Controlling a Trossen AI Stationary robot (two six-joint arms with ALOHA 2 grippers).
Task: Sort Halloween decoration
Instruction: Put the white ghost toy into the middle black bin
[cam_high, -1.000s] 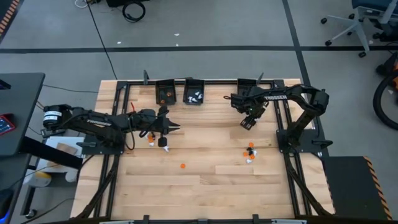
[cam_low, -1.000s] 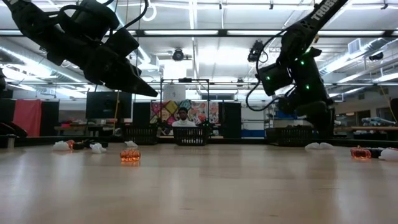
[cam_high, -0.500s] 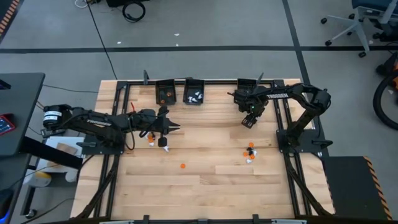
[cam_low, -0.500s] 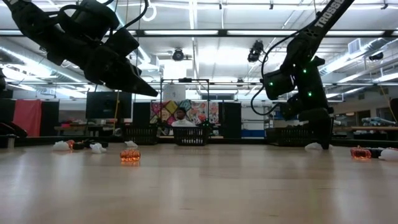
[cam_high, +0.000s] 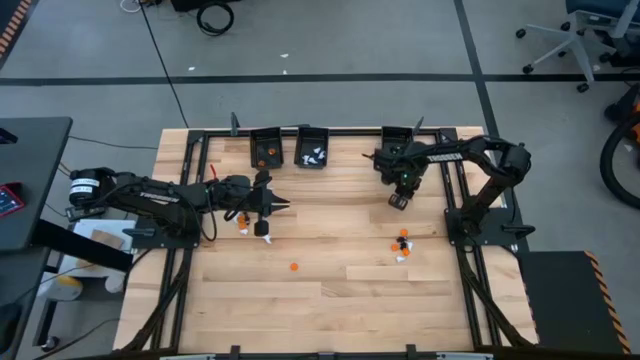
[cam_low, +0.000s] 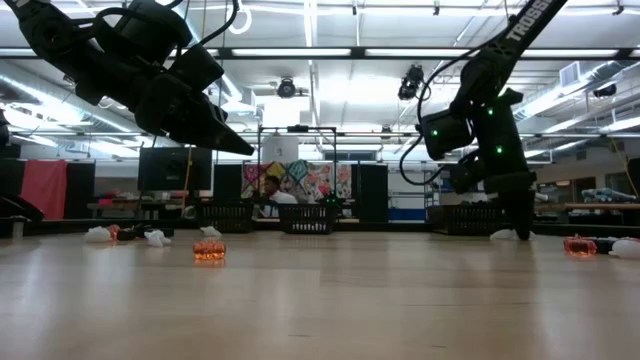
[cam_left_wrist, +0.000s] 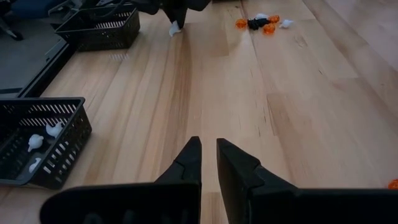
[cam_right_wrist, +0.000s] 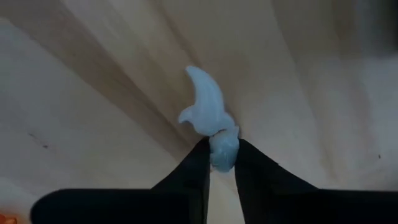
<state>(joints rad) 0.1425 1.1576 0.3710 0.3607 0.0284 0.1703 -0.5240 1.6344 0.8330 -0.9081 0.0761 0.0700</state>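
My right gripper (cam_high: 398, 201) stands at the table's far right, fingertips down at the wood, shut on a small white trinket (cam_right_wrist: 208, 109). More Halloween decoration lies about. An orange, black and white cluster (cam_high: 401, 245) sits nearer the front. A lone orange piece (cam_high: 293, 267) lies mid-table. Orange and white pieces (cam_high: 250, 222) lie under my left arm. My left gripper (cam_high: 285, 205) hovers above the table left of centre, shut, with nothing between its fingers (cam_left_wrist: 209, 149). My right gripper pinches one end of the white trinket (cam_right_wrist: 222, 152) between its two fingertips. The fingers come from above, pointing down. The trinket's curved pointed end (cam_right_wrist: 202, 93) sticks out beyond the fingertips and lies against the wooden table top.
Three small black bins stand along the far edge: one with orange pieces (cam_high: 265, 148), one with white pieces (cam_high: 312, 148), one by the right arm (cam_high: 398, 138). Black frame rails (cam_high: 455, 215) run along both sides. Bare wood fills the table's near half.
My right gripper has shut: its fingers stood wide apart over the far right of the table and now close on the white trinket at the table top. My left arm has kept still.
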